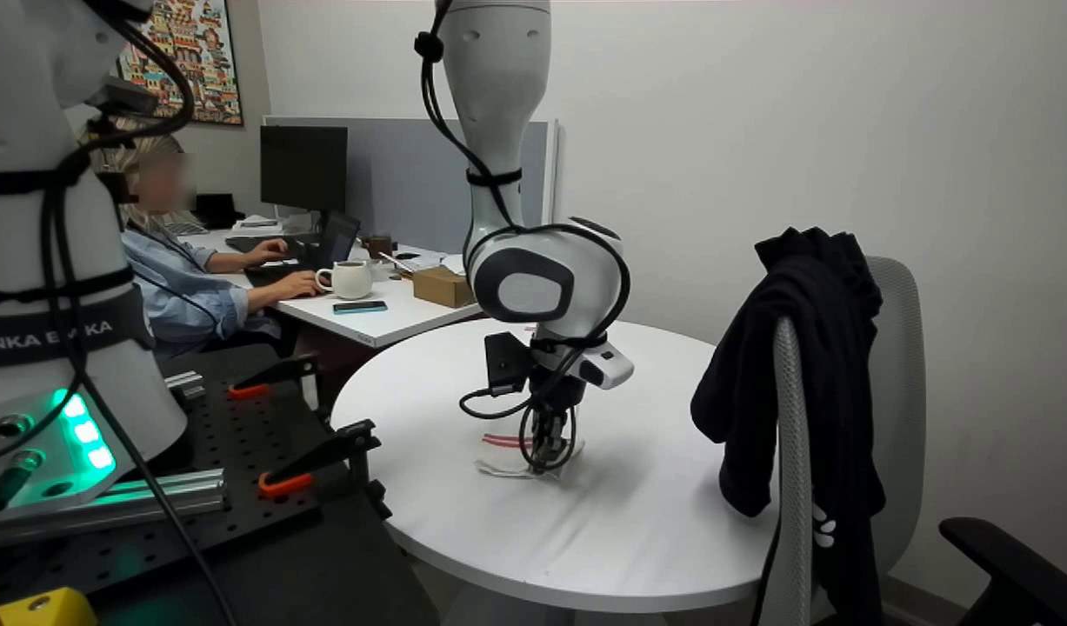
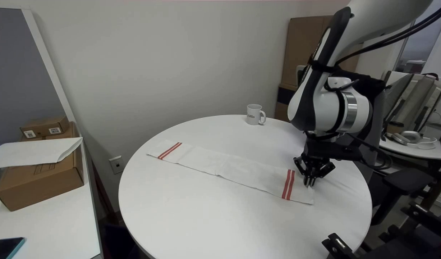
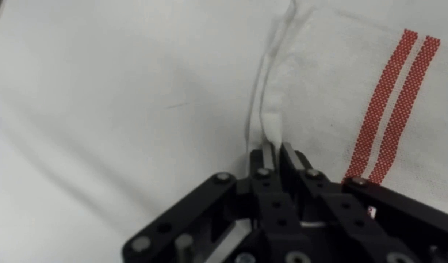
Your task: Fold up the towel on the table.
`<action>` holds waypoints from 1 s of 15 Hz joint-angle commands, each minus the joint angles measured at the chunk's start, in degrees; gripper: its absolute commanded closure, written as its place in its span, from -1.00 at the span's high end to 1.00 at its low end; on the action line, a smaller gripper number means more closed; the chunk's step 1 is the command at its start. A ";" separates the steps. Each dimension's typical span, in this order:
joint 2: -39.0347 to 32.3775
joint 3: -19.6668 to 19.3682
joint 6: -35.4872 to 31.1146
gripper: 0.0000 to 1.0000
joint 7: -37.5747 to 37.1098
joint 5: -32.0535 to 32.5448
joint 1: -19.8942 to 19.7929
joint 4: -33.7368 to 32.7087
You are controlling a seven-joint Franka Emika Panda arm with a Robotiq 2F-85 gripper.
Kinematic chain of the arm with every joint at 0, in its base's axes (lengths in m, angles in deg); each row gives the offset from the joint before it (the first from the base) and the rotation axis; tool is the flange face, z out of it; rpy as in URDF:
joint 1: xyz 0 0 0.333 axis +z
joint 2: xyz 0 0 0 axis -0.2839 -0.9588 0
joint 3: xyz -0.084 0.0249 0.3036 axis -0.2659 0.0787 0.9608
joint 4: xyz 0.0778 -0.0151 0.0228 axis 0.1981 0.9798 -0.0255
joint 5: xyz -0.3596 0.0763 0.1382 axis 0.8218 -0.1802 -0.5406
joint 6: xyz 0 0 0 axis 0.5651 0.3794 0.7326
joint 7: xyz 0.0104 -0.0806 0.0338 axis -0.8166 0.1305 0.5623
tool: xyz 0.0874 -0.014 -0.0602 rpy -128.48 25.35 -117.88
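Observation:
The towel (image 2: 242, 171), a long narrow strip of white cloth with a pair of red stripes near each end, lies flat across the round white table (image 2: 206, 223). My gripper (image 2: 309, 181) points down at the towel's end on the robot's side, just beyond the red stripes. In the wrist view the fingertips of my gripper (image 3: 276, 151) are nearly together, with a raised fold of the towel (image 3: 318, 91) pinched between them. That end still rests at table level. In an exterior view the gripper (image 1: 546, 461) hides much of the towel (image 1: 507, 470).
A white mug (image 2: 253, 114) stands at the table's far edge. Beside the table is a chair (image 1: 894, 409) with a black jacket (image 1: 811, 365) over it. Black clamps (image 2: 337, 246) sit near the rim. A desk (image 1: 385, 322) with a seated person adjoins the table.

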 commanded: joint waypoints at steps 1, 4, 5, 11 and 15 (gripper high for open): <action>-0.44 -0.41 -0.29 -1.00 1.33 -0.12 -0.12 -0.05; 1.35 -0.55 -0.24 -0.98 1.81 0.08 -0.27 0.93; 2.32 -0.59 -0.19 -0.98 2.12 0.11 -0.48 1.42; 9.81 -1.69 1.43 -0.98 4.83 0.37 -2.82 4.45; 15.99 -2.96 3.37 -0.98 7.91 0.45 -5.38 7.06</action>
